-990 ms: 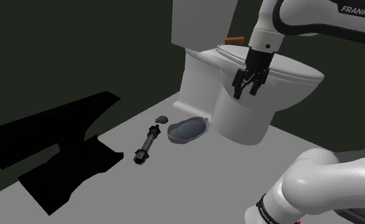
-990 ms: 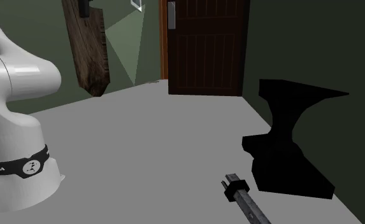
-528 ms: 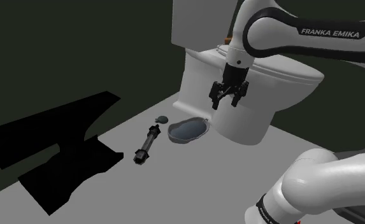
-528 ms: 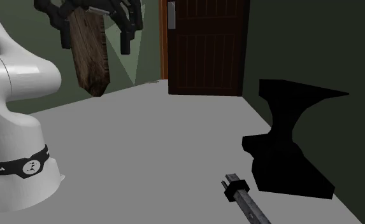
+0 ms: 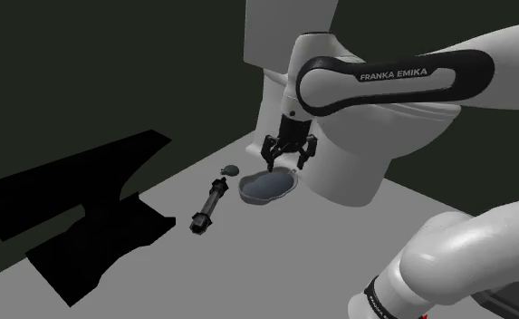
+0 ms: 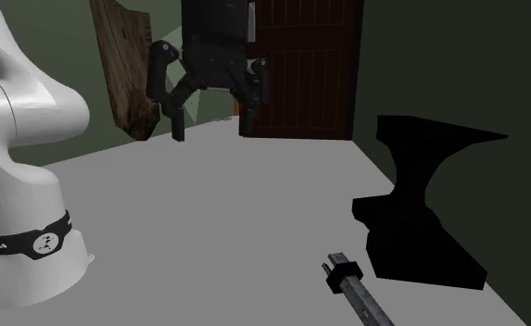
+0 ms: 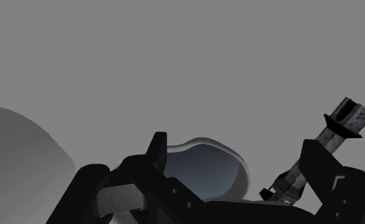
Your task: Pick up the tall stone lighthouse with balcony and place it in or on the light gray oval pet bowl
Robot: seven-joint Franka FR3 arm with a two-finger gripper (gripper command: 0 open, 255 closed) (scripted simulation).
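Spread apart and holding nothing, the gripper (image 5: 286,162) hung with its fingers pointing down, well above the floor (image 5: 321,263). It was over the edge of the pet bowl (image 5: 249,192) that lay nearer to the toilet (image 5: 357,159). In the second exterior view the two black fingers (image 6: 177,130) stood wide from each other, with grey floor between them.

The lighthouse (image 5: 208,206) lay on its side on the floor. It was a dark, slim piece, just beside the bowl toward the shoulder view's left, and not touched by the gripper. In the wrist view its mottled grey stone (image 7: 330,136) showed past one finger of the gripper (image 7: 235,156), and the oval bowl (image 7: 203,167), with a light rim and a dark bluish inside, lay between the fingers, below them.

The white arm (image 5: 484,77) rose from the stand at the shoulder view's lower right. Its forearm lay almost level across the front of the toilet, and the wrist was bent straight down.

A small dark round thing (image 5: 230,169) sat near the far end of the lighthouse. A black area (image 5: 67,213) lay farther toward the shoulder view's left. In the second exterior view a dark wooden door (image 6: 300,65) stood behind the gripper (image 6: 211,132).
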